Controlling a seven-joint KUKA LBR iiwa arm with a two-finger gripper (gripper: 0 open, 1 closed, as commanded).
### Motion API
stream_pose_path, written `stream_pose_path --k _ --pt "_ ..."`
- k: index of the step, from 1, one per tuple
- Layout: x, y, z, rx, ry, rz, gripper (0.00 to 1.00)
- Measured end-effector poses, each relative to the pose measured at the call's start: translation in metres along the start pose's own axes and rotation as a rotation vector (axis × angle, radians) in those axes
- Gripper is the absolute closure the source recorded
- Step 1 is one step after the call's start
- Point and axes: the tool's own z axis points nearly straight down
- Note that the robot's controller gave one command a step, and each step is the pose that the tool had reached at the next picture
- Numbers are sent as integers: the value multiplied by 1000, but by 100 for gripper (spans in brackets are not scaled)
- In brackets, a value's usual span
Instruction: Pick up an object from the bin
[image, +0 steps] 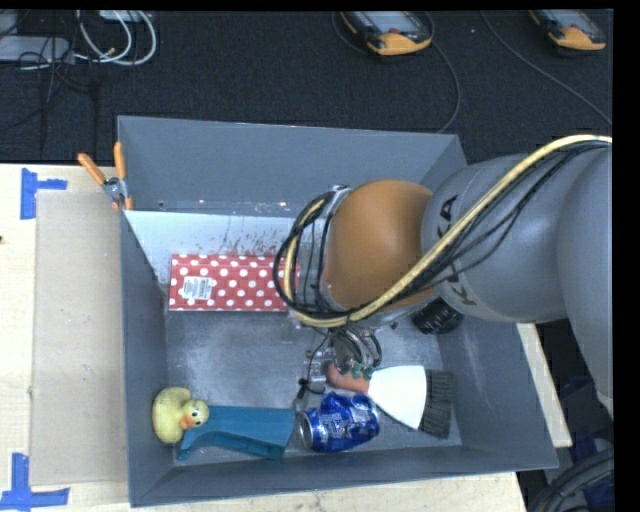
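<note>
While the gripper (338, 368) hangs low in the near right part of the grey bin (200, 160), over a small pinkish-orange thing (349, 379) between a crushed blue can (340, 422) and a white brush with black bristles (405, 393), you seem to be lining up a pick, and you cannot tell whether it is spread or closed. Your next move likely calls for settling on one thing without nudging its neighbours. The bin also holds a red white-dotted box (225, 282) by the far wall, and a yellow rubber duck (177, 413) touching a teal wedge (240, 430).
</note>
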Motion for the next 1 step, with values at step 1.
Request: stream_pose_path --k 1 --pt "-2 -1 -5 -1 -8 3 0"
